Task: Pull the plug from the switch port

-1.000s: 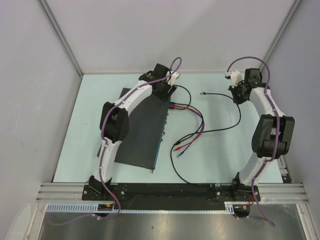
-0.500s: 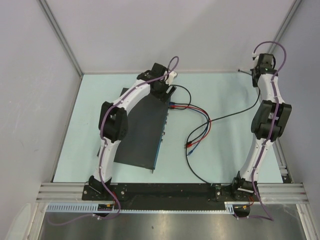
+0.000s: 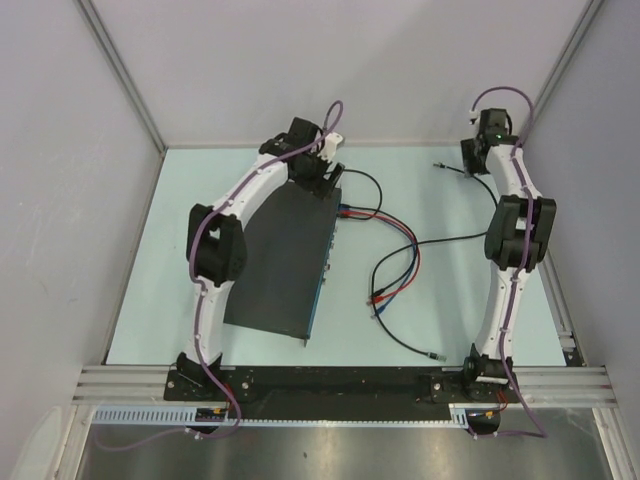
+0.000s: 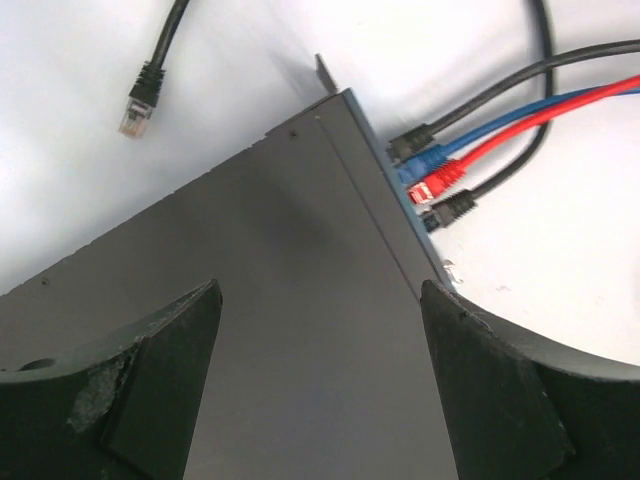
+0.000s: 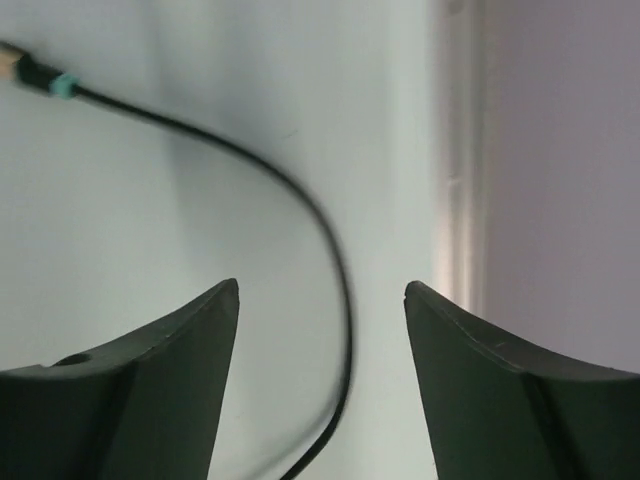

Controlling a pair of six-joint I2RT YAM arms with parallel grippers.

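Observation:
The switch (image 3: pixel 282 262) is a flat black box lying left of centre, its blue-grey socket face (image 3: pixel 326 262) turned to the right. Black, blue and red plugs (image 4: pixel 432 175) sit in sockets at its far end. My left gripper (image 3: pixel 324 172) hangs open over that far end, with only the black top (image 4: pixel 300 320) between its fingers. A black cable (image 3: pixel 470 238) lies loose on the table, its plug (image 3: pixel 440 165) free of the switch at the far right. My right gripper (image 3: pixel 476 158) is open just above this cable (image 5: pixel 335 260), whose plug (image 5: pixel 40 76) has a teal collar.
A second loose black plug (image 4: pixel 135 103) lies on the table beyond the switch's far corner. Red and blue cable ends (image 3: pixel 378 296) rest mid-table. The black cable's other end (image 3: pixel 434 355) lies near the right arm's base. The enclosure wall (image 5: pixel 560 180) stands close to the right gripper.
The right gripper carried the black cable's plug to the far right, then opened and let it drop onto the table. The left gripper opened a little wider over the switch.

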